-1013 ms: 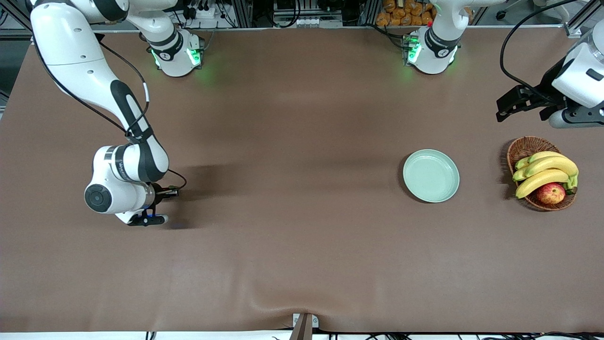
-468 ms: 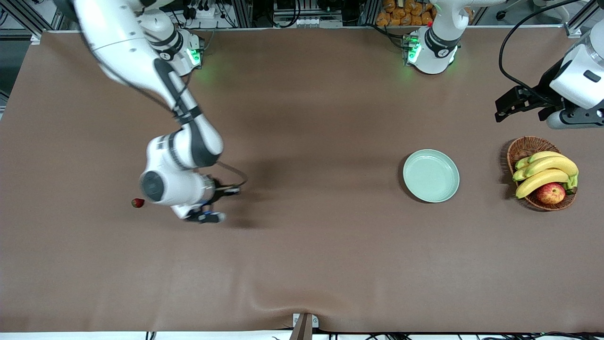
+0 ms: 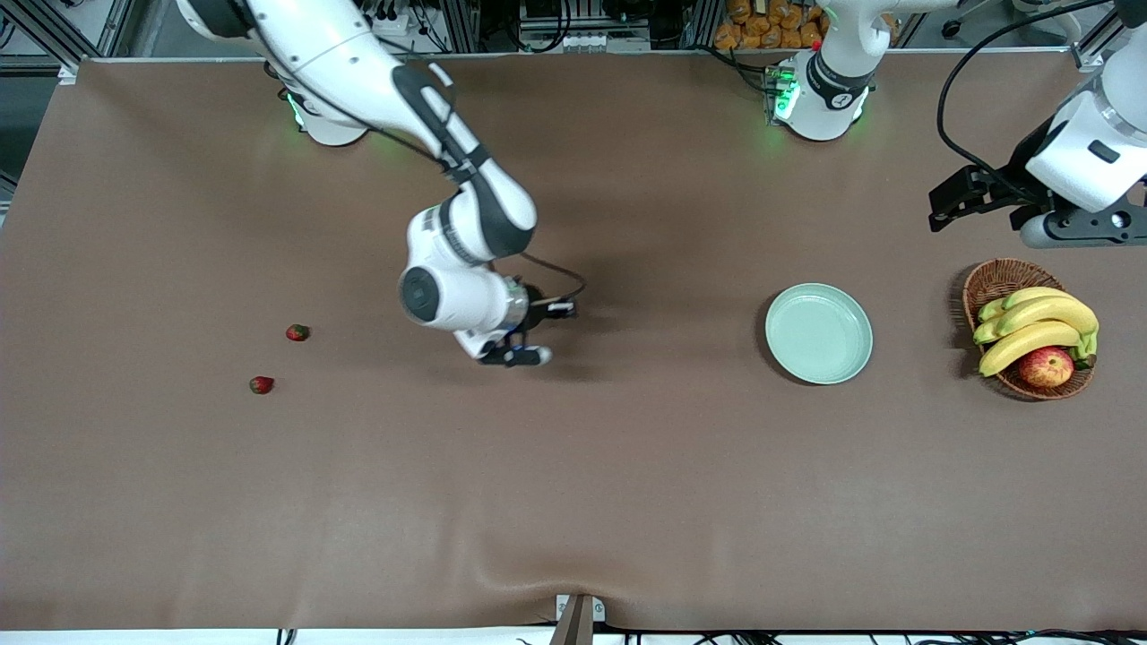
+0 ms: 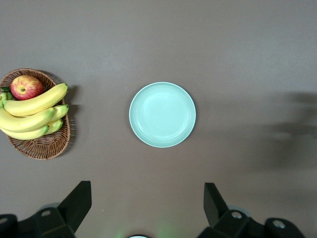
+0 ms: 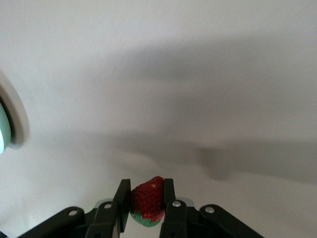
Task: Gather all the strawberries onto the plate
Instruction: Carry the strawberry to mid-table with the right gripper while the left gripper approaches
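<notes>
Two strawberries lie near right arm's end; plate bare. Right gripper over mid-table pinches third berry at sides: soft, light, bruisable. Left gripper waits wide apart, holding nothing, over table near basket.

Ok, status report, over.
Right claw shut on small red strawberry, over bare table. Left claw open, waiting. Pale mint-green round plate empty. Path unobstructed.

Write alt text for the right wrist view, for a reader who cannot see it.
The right gripper holds a red strawberry with a green cap between its two dark fingers, above a bare tabletop crossed by soft shadows. A sliver of the pale green plate shows at the picture's edge.
</notes>
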Robot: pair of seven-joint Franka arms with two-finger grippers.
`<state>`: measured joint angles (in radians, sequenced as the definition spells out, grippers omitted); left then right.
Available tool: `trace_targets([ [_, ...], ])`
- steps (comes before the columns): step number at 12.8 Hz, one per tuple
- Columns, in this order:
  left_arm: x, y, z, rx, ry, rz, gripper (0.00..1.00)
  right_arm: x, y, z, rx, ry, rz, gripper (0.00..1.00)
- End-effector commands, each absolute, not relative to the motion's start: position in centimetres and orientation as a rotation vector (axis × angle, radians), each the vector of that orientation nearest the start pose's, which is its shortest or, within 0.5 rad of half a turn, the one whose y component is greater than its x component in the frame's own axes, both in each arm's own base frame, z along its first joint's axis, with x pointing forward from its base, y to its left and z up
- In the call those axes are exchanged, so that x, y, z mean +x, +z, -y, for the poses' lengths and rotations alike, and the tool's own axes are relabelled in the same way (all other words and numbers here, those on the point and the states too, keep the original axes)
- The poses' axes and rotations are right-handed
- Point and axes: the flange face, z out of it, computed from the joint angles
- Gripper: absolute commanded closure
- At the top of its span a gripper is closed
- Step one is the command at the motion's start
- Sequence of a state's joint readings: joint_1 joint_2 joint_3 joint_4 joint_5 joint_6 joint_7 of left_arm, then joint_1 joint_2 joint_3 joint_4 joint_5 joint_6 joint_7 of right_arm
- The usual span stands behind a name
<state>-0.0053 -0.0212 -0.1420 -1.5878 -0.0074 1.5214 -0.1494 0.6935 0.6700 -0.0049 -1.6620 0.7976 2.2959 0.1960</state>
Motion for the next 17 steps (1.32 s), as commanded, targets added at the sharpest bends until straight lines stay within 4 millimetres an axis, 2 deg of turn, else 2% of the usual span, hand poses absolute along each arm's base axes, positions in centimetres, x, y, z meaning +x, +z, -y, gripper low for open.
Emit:
trace_targets([
  [1, 53.2, 61.4, 9.8, -3.158, 0.076, -0.031, 0.00, 49.6, 20.7, -48.4, -2.607, 0.372, -0.042, 0.97],
  [3, 53.4, 60.6, 10.8, -3.159, 0.070, -0.054, 0.00, 48.3, 19.7, -51.4, -2.604, 0.357, 0.007, 0.96],
  [5, 53.7, 59.0, 13.7, -3.158, 0.034, -0.113, 0.00, 47.7, 18.6, -52.9, -2.585, 0.317, -0.024, 0.95],
  [6, 53.7, 58.2, 15.4, -3.159, 0.001, -0.127, 0.00, 47.5, 18.3, -53.3, -2.583, 0.289, -0.032, 0.86],
  [8, 53.8, 55.5, 19.0, -3.168, 0.002, -0.065, 0.00, 48.3, 18.2, -52.6, -2.589, 0.263, -0.029, 0.39],
  [9, 53.8, 54.4, 21.2, -3.177, -0.012, -0.058, 0.00, 49.8, 18.8, -51.2, -2.587, 0.243, -0.054, 0.19],
  [12, 54.3, 50.3, 25.1, -3.218, -0.056, -0.083, 0.00, 53.6, 20.9, -47.1, -2.568, 0.205, -0.145, 0.00],
  [14, 54.1, 47.0, 28.2, -3.235, -0.092, -0.160, 0.00, 55.8, 22.9, -42.9, -2.563, 0.180, -0.204, 0.00],
  [16, 53.8, 42.4, 32.5, -3.239, -0.082, -0.153, 0.00, 58.3, 23.5, -36.4, -2.618, 0.238, -0.227, 0.00],
  [17, 53.0, 40.0, 35.3, -3.230, -0.097, -0.122, 0.00, 59.4, 24.1, -32.7, -2.665, 0.265, -0.223, 0.00],
])
